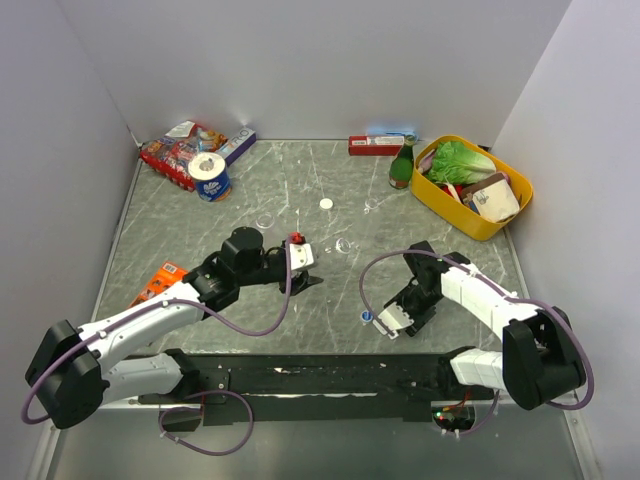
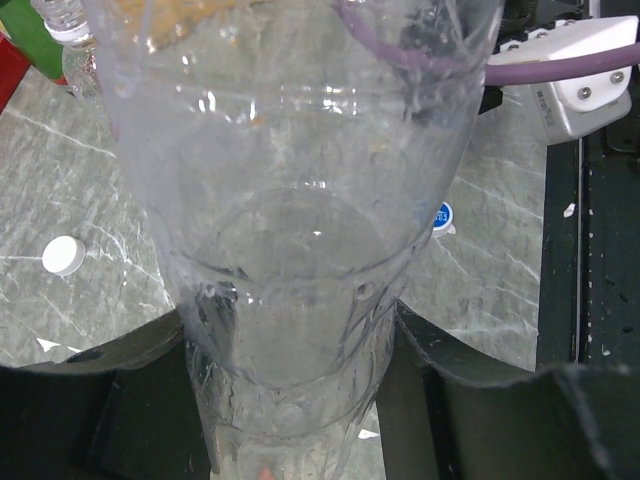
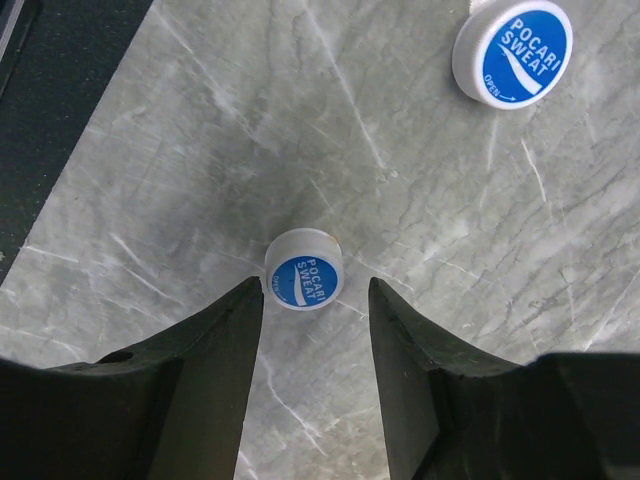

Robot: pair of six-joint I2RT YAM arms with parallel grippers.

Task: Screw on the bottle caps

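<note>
My left gripper [image 1: 303, 262] is shut on a clear plastic bottle [image 2: 300, 250], which fills the left wrist view between the black fingers [image 2: 470, 400]. Two more clear bottles [image 1: 265, 218] [image 1: 343, 245] stand on the table beyond it. A white cap [image 1: 326, 203] lies further back and also shows in the left wrist view [image 2: 64, 255]. My right gripper [image 3: 315, 285] is open, low over the table. A blue cap [image 3: 304, 269] lies just ahead of its fingertips, untouched, and is hidden from above. A second blue cap [image 3: 512, 52] lies further off.
A yellow basket [image 1: 437, 196] of groceries stands back right, with a dark green bottle [image 1: 401, 168] and a red box [image 1: 375, 145] beside it. A blue-and-white tape roll [image 1: 210, 176] and snack packs [image 1: 180, 150] are back left. An orange packet [image 1: 158, 282] lies by the left arm.
</note>
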